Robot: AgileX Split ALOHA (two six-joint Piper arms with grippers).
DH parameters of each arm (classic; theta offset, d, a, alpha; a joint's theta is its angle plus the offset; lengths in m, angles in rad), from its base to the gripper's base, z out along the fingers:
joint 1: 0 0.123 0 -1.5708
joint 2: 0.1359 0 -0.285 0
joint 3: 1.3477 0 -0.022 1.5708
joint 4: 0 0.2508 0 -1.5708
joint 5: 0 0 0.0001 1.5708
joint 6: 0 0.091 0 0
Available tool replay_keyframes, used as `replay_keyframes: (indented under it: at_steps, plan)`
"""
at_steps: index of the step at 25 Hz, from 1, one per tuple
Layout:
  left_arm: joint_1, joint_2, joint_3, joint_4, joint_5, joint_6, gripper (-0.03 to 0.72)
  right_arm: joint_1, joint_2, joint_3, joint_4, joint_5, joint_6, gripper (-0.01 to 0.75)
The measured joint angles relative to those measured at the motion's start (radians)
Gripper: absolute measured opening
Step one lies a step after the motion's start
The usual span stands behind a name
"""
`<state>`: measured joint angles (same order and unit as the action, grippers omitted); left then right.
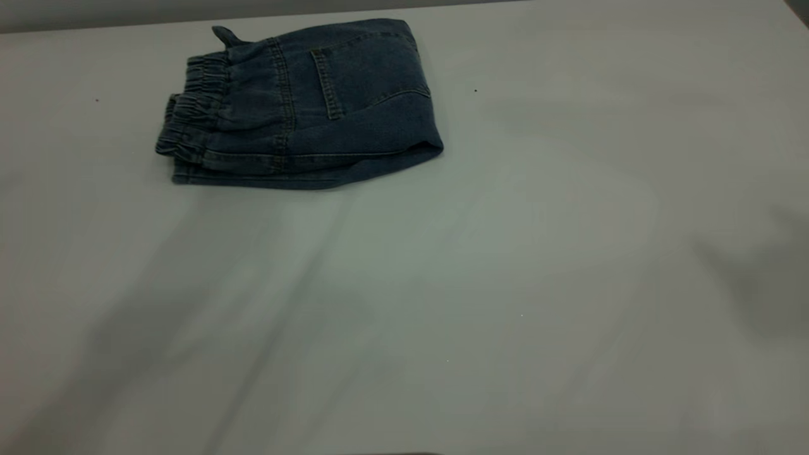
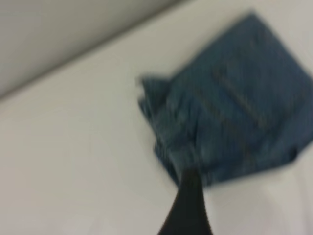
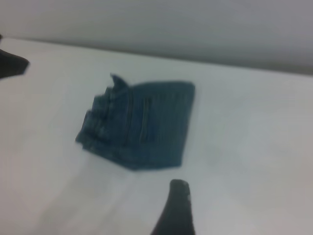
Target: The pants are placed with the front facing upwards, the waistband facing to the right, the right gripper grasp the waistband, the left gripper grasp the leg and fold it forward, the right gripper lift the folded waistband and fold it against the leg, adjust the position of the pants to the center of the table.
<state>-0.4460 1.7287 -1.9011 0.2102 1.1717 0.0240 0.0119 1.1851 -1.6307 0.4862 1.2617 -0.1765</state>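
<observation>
The pants [image 1: 328, 107] lie folded into a compact blue denim bundle at the far left of the table [image 1: 505, 284], rear pocket up. The puckered waistband [image 1: 193, 110] forms the bundle's left end. The leg is folded under the top layer and is hidden. Neither gripper shows in the exterior view. In the left wrist view the left gripper [image 2: 234, 210] hovers off the pants [image 2: 230, 112], one dark finger [image 2: 188, 205] showing, with nothing held. In the right wrist view the right gripper [image 3: 230, 205] stands well back from the pants [image 3: 139, 125], one finger [image 3: 176, 205] showing, over bare table.
The table's far edge [image 1: 126, 25] runs just behind the pants, with a grey wall beyond. A dark tip [image 3: 12, 63], likely the other arm's, shows at the edge of the right wrist view. White tabletop stretches in front and to the right of the bundle.
</observation>
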Motion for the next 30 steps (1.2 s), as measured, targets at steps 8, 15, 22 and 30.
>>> replay_keyframes:
  at_steps: [8, 15, 22, 30]
  plan:
    - [0.0, -0.393, 0.402, -0.001, 0.0, -0.024, 0.579, 0.0, -0.434, 0.424, 0.004, 0.004, 0.024, 0.578]
    - [0.0, -0.695, 0.662, -0.001, 0.0, -0.058, 0.579, 0.0, -0.736, 0.644, -0.024, 0.014, 0.028, 0.578]
    - [0.0, -0.954, 0.899, -0.024, 0.0, -0.06, 0.579, 0.0, -0.894, 0.797, -0.116, 0.015, 0.029, 0.578]
    - [0.0, -1.228, 1.132, -0.024, 0.0, -0.06, 0.579, 0.0, -1.041, 0.989, -0.24, -0.008, 0.028, 0.578]
